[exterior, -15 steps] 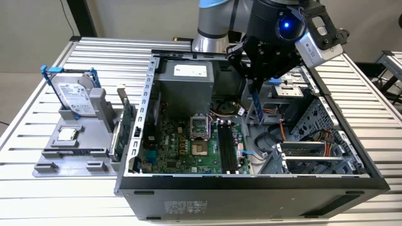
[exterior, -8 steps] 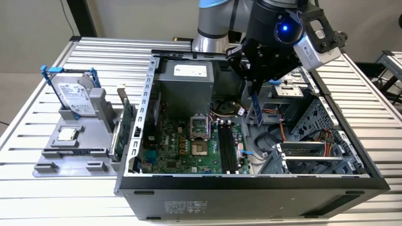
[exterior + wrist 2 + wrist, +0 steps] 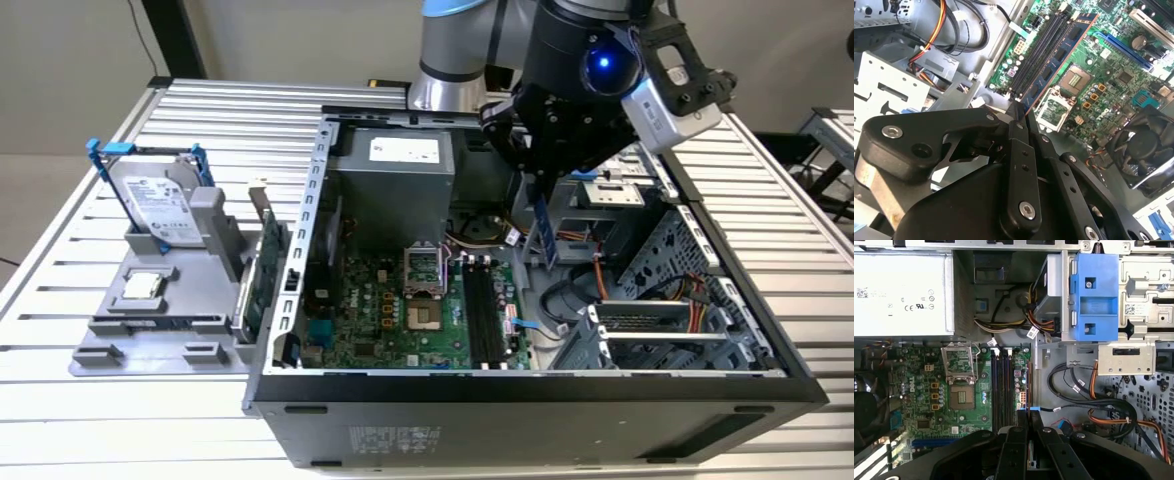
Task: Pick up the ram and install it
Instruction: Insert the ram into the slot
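Observation:
My gripper (image 3: 539, 185) is shut on the ram (image 3: 545, 235), a narrow bluish stick that hangs upright inside the open computer case. In the exterior view the ram is above the case floor, a little to the right of the black memory slots (image 3: 483, 318) on the green motherboard (image 3: 387, 320). In the second wrist view the ram (image 3: 1060, 54) runs out from between the black fingers (image 3: 1015, 131), alongside the slots (image 3: 1040, 47). The first wrist view shows the gripper (image 3: 1028, 416) with the ram's thin edge (image 3: 1028, 385) just beside the slots (image 3: 1000, 390).
The grey power supply (image 3: 398, 170) sits at the case's back. A drive cage (image 3: 667, 320) and orange cables (image 3: 597, 285) lie to the exterior view's right. Outside the case, a grey fixture (image 3: 140, 335) holds a hard drive (image 3: 158, 208) and a green card (image 3: 271, 262).

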Tool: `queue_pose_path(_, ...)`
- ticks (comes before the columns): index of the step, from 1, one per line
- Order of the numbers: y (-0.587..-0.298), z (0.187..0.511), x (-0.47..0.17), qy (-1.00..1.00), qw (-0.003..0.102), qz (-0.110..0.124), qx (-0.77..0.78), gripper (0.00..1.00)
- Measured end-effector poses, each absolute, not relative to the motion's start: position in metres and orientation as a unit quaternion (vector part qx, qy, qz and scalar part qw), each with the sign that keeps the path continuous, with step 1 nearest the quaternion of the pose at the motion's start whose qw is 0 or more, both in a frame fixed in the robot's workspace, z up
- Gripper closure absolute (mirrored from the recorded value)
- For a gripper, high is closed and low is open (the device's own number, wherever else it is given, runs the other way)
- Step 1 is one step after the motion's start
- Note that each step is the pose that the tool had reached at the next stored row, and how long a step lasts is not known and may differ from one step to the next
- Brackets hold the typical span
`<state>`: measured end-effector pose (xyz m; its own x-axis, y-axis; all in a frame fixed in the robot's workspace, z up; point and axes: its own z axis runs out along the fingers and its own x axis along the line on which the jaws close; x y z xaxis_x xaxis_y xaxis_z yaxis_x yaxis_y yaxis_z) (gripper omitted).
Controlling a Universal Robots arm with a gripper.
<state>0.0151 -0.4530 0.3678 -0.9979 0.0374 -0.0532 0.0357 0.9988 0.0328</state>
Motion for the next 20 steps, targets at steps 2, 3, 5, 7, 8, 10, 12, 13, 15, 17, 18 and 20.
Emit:
queue_pose_path(2, -0.453, 0.3673, 0.0151, 0.999, 0.027, 0.016, 0.018, 1.0)
queue_pose_path(3, -0.453, 0.3669, 0.0151, 0.999, 0.027, 0.016, 0.018, 1.0)
queue_pose_path(5, -0.453, 0.3659, 0.0151, 0.999, 0.027, 0.016, 0.018, 1.0)
queue_pose_path(7, -0.453, 0.365, 0.0152, 0.999, 0.027, 0.016, 0.018, 1.0)
queue_pose_path(8, -0.453, 0.3646, 0.0152, 0.999, 0.027, 0.016, 0.018, 1.0)
queue_pose_path(10, -0.453, 0.3636, 0.0152, 0.999, 0.027, 0.016, 0.018, 1.0)
queue_pose_path(12, -0.453, 0.3627, 0.0152, 0.999, 0.027, 0.016, 0.018, 1.0)
queue_pose_path(13, -0.453, 0.3622, 0.0152, 0.999, 0.027, 0.016, 0.018, 1.0)
queue_pose_path(15, -0.453, 0.3614, 0.0152, 0.999, 0.027, 0.016, 0.018, 1.0)
queue_pose_path(17, -0.453, 0.3605, 0.0152, 0.999, 0.027, 0.016, 0.018, 1.0)
queue_pose_path(18, -0.453, 0.36, 0.0152, 0.999, 0.027, 0.016, 0.018, 1.0)
queue_pose_path(20, -0.4531, 0.3592, 0.0152, 0.999, 0.027, 0.016, 0.018, 1.0)
